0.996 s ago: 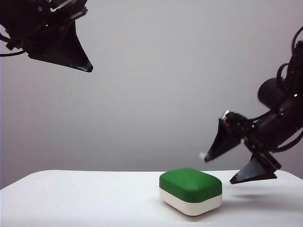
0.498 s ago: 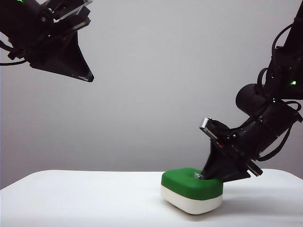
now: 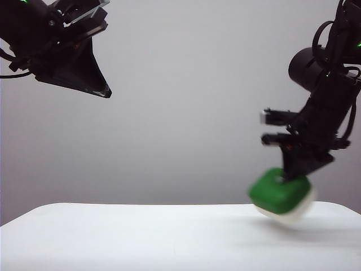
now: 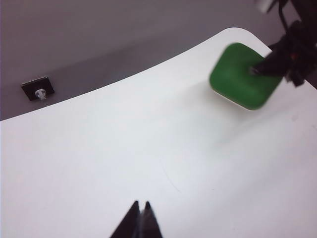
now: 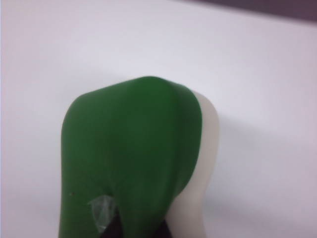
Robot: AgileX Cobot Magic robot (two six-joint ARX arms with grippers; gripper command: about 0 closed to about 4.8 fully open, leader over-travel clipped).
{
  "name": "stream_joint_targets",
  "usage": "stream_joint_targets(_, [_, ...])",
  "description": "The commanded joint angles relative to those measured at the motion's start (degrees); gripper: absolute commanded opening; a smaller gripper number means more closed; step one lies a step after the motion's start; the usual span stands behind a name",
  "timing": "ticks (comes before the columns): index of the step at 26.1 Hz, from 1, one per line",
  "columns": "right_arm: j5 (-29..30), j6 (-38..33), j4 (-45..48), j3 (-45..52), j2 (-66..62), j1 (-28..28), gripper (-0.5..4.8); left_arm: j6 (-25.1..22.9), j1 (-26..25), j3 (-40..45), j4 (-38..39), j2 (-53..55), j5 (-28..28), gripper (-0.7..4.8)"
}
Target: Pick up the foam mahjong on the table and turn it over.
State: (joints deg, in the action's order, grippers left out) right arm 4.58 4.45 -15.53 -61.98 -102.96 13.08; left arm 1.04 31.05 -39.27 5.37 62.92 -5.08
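- Foam mahjong (image 3: 280,192): off the table (image 3: 141,237), above its right far part; tilted, green half facing up and toward the camera in the exterior view, white half beneath and behind. Motion-blurred, so its long axis cannot be told.
- Right gripper (image 3: 287,174): points down, jaws pinched on the block's green upper edge; fingertips sunk into the foam, largely hidden.
- Left gripper (image 4: 140,218): raised at upper left, well apart from the block; jaws pressed together, tips touching.
- Printed face: not visible in any view.
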Motion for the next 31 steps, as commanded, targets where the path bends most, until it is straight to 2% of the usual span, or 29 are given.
stream_joint_targets(1, [-12.57,2.32,-4.5,0.02,0.2,3.58,0.09,0.02,0.02,-0.22,-0.04,-0.09,-0.28,-0.05])
stream_joint_targets(7, [-21.33,3.34,-0.79,0.0,-0.81,10.08,0.08,0.04,0.02,-0.22,0.39,-0.09,-0.28,-0.05])
stream_joint_targets(10, [-21.62,3.34,-0.68,-0.02,-2.99,12.57,0.1,0.04,0.02,-0.22,1.36,-0.07,-0.28,-0.05])
stream_joint_targets(12, [-20.85,3.34,-1.09,-0.02,-4.26,13.44,0.45,0.04,0.02,-0.22,1.88,-0.07,-0.28,-0.05])
stream_joint_targets(13, [-17.03,3.28,-2.1,-0.02,-4.72,13.86,1.22,0.04,0.02,-0.22,2.34,-0.07,-0.28,-0.05])
stream_joint_targets(14, [-13.44,3.26,-2.75,-0.02,-4.7,14.08,1.52,0.07,0.04,-0.22,2.8,-0.09,-0.31,-0.05])
stream_joint_targets(15, [-7.02,2.67,-3.45,-0.09,-4.5,14.14,1.67,0.07,0.04,-0.22,3.76,-0.09,-0.28,-0.05])
stream_joint_targets(21, [8.04,-2.27,-3.96,-0.66,-3.48,14.14,1.85,0.07,0.04,-0.22,5.29,-0.09,-0.28,-0.05])
stream_joint_targets(27, [16.68,-3.17,-6.64,-4.98,-1.64,14.12,1.84,0.07,0.04,-0.22,5.55,-0.09,-1.22,-0.05])
stream_joint_targets(29, [18.99,-3.63,-7.67,-6.12,0.02,14.12,1.84,0.07,0.04,-0.22,5.55,-0.09,-1.22,-0.05])
stream_joint_targets(30, [18.67,-3.61,-9.88,-7.19,2.14,14.1,1.75,0.04,0.04,-0.24,5.53,-0.09,-1.22,-0.05])
stream_joint_targets(31, [15.63,-3.13,-12.81,-7.8,4.17,14.05,1.43,0.04,0.04,-0.24,5.46,-0.09,-1.18,-0.05])
